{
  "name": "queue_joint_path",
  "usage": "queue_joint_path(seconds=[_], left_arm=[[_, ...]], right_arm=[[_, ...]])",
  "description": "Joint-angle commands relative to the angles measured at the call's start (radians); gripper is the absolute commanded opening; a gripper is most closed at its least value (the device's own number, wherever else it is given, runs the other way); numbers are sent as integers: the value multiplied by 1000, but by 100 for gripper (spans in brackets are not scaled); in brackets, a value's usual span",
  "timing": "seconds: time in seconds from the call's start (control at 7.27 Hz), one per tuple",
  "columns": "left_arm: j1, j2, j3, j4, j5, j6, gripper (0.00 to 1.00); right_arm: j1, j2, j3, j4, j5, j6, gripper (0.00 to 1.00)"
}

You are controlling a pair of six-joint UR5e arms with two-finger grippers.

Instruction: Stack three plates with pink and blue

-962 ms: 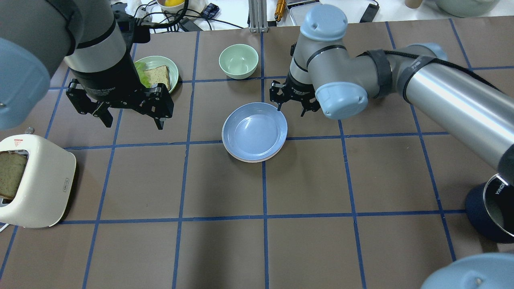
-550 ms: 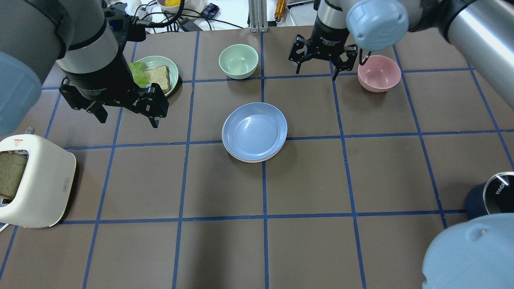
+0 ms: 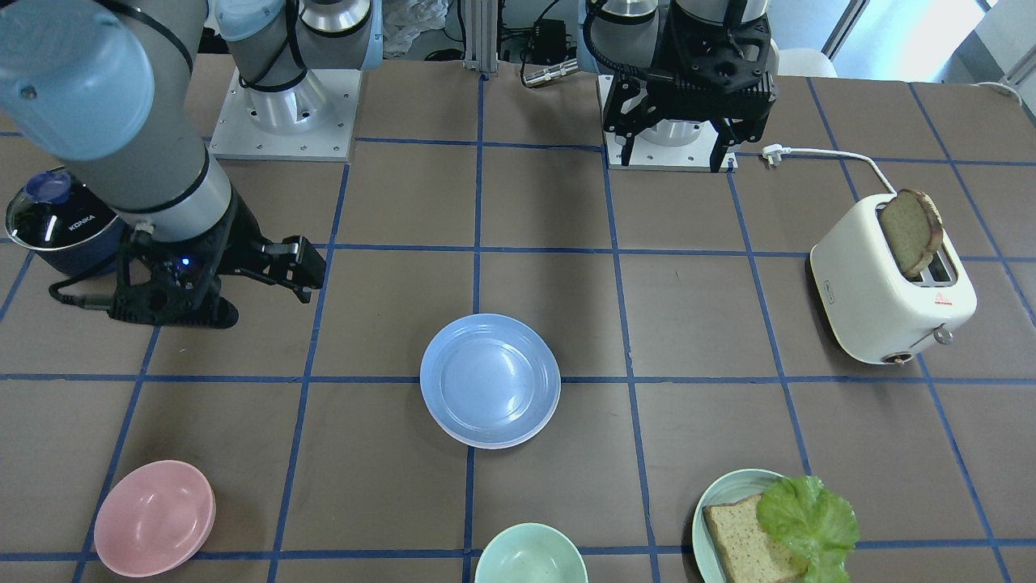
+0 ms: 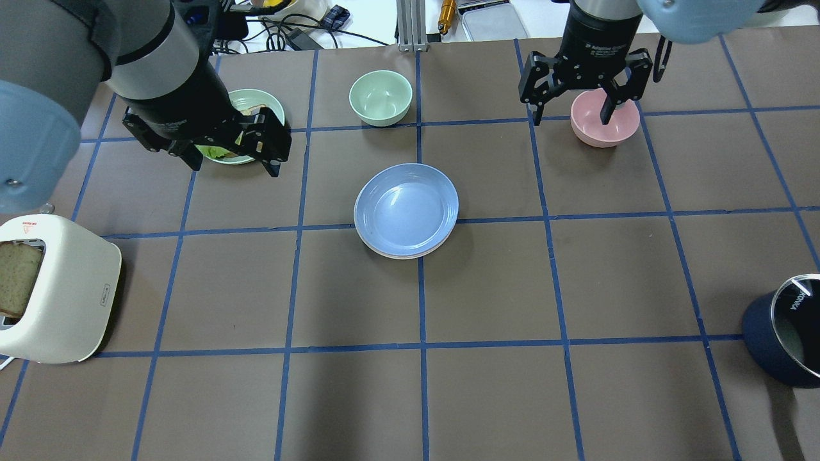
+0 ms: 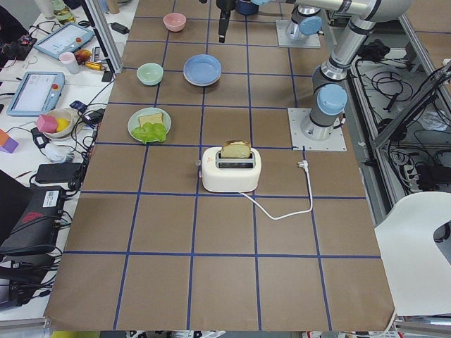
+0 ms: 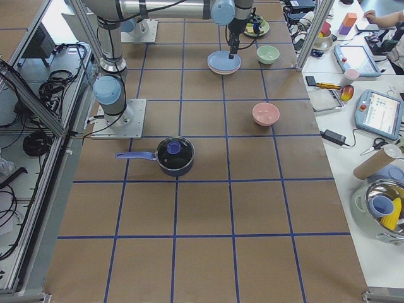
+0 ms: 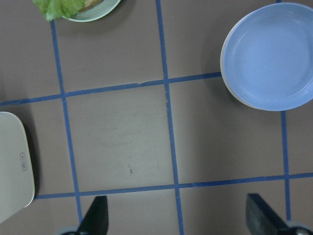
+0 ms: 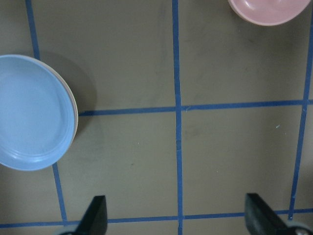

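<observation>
The light blue plate point(image 4: 407, 210) lies on top of a stack at the table's middle. Only a thin pale rim point(image 4: 396, 255) of what lies under it shows, so I cannot tell the pink plate and the cream plate apart. The stack also shows in the front view point(image 3: 490, 379), the left wrist view point(image 7: 268, 54) and the right wrist view point(image 8: 34, 111). My left gripper point(image 4: 234, 161) is open and empty, raised to the stack's far left. My right gripper point(image 4: 571, 118) is open and empty, raised to the stack's far right.
A pink bowl point(image 4: 621, 126) sits behind the right gripper. A mint bowl point(image 4: 380, 96) stands behind the stack. A teal plate with bread and lettuce point(image 3: 777, 526) lies behind the left gripper. A toaster point(image 4: 57, 294) is at near left and a dark pot point(image 4: 785, 339) at near right.
The right gripper has drawn back from the blue plate's rim and moved far right, short of the pink bowl. The left gripper has moved back slightly, still short of the bread plate. The stack has not moved.
</observation>
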Motion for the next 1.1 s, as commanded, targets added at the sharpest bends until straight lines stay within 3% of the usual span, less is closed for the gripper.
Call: queue_joint_path(seconds=[0.0,0.96], left_arm=[[0,2,-10,28,-23,4,99],[0,-4,6,27,-1,-16,100]], right_arm=[[0,-157,203,-136,2,-6,100],[6,-184,196,-143,31,-72,100]])
